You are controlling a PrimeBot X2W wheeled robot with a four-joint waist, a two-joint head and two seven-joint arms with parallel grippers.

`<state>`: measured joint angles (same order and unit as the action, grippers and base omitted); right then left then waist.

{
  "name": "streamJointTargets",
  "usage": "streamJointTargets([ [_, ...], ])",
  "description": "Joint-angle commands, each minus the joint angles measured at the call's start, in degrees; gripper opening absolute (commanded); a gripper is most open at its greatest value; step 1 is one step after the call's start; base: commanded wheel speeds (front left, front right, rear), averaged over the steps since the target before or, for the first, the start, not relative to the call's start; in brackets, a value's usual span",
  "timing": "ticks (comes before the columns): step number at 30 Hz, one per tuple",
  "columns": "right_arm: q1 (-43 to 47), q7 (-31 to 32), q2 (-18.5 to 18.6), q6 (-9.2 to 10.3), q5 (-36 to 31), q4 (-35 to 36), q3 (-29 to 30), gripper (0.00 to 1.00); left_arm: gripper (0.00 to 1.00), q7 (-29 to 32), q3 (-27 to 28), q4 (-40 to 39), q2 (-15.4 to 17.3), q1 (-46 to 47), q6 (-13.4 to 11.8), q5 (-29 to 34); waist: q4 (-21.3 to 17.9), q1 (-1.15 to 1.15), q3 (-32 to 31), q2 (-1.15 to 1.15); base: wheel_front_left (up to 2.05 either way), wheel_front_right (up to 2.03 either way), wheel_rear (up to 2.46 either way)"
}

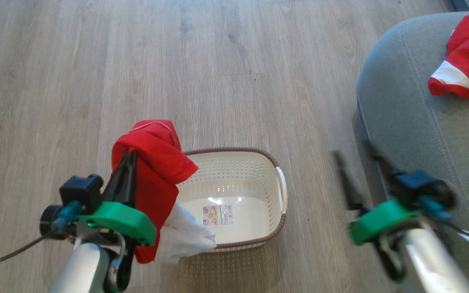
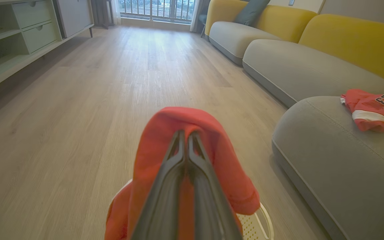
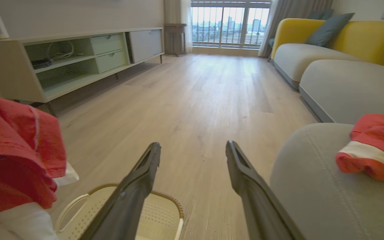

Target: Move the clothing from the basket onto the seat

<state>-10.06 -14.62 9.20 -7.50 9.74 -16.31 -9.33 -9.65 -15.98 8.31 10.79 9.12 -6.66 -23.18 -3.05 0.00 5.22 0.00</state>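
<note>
My left gripper is shut on a red garment with a white panel; the cloth hangs over the left side of the cream basket, its white end draping onto the front rim. In the left wrist view the fingers pinch the red garment together. The basket's inside is bare apart from a label. A second red garment with dark lettering lies on the grey seat at the right. My right gripper stands open beside the seat's edge, nothing between its fingers.
Wood floor stretches ahead and left of the basket. In the wrist views a low cabinet runs along the left wall and grey and yellow sofas line the right, with a window at the far end.
</note>
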Motion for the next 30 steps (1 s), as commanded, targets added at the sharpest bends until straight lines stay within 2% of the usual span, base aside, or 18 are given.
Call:
streamJointTargets([
  [1, -4.0, -0.4, 0.4, 0.01, 1.0, 1.5, -5.8, 1.0, 0.0, 0.1, 1.1, -2.9, 1.2, 3.2, 0.4, 0.6, -0.1, 0.0, 0.0, 0.0, 0.0, 0.0, 0.0],
  [5, -8.2, -0.4, 0.7, 0.01, 4.0, 0.2, -16.5, 1.0, 0.0, 1.2, -1.0, -4.6, 0.8, 4.5, 1.1, 1.3, 0.2, 0.0, 0.0, 0.0, 0.0, 0.0, 0.0],
  [10, -14.1, -0.4, 1.0, 0.01, 8.3, -1.5, -26.1, 1.0, 0.0, 3.2, -5.6, -6.9, 0.0, 6.5, 2.9, 3.3, 1.4, 0.0, 0.4, 0.0, 0.0, 0.0, 0.0],
  [14, -18.2, -0.4, 1.5, 0.01, 11.1, -3.1, -31.4, 1.0, 0.0, 4.6, -9.9, -8.4, -0.8, 8.1, 4.8, 5.0, 2.5, 0.0, 0.5, 0.0, 0.0, 0.0, 0.0],
  [21, -22.3, -0.4, 3.0, 0.01, 14.0, -5.8, -36.6, 1.0, 0.0, 5.9, -14.9, -11.4, -1.9, 9.5, 7.6, 6.0, 3.6, 0.0, 0.5, 0.0, 0.0, 0.0, 0.0],
  [24, -23.9, -0.4, 4.3, 0.01, 17.8, -7.7, -42.2, 1.0, 0.0, 6.4, -16.6, -12.2, -2.2, 10.0, 9.2, 5.6, 3.9, 0.0, 0.4, 0.0, 0.0, 0.0, 0.0],
  [29, -27.6, -0.2, 7.0, 0.01, 26.5, -8.1, -52.0, 1.0, 0.0, 6.5, -17.5, -12.3, -2.1, 10.2, 10.4, 4.3, 3.8, 0.0, 0.7, 0.0, 0.0, 0.0, 0.0],
  [30, -28.3, -0.2, 7.5, 0.01, 27.8, -8.0, -52.9, 0.54, 0.0, 6.6, -17.6, -12.2, -2.1, 10.2, 10.5, 4.0, 3.7, 0.0, 0.7, 0.0, 0.0, 0.0, 0.0],
])
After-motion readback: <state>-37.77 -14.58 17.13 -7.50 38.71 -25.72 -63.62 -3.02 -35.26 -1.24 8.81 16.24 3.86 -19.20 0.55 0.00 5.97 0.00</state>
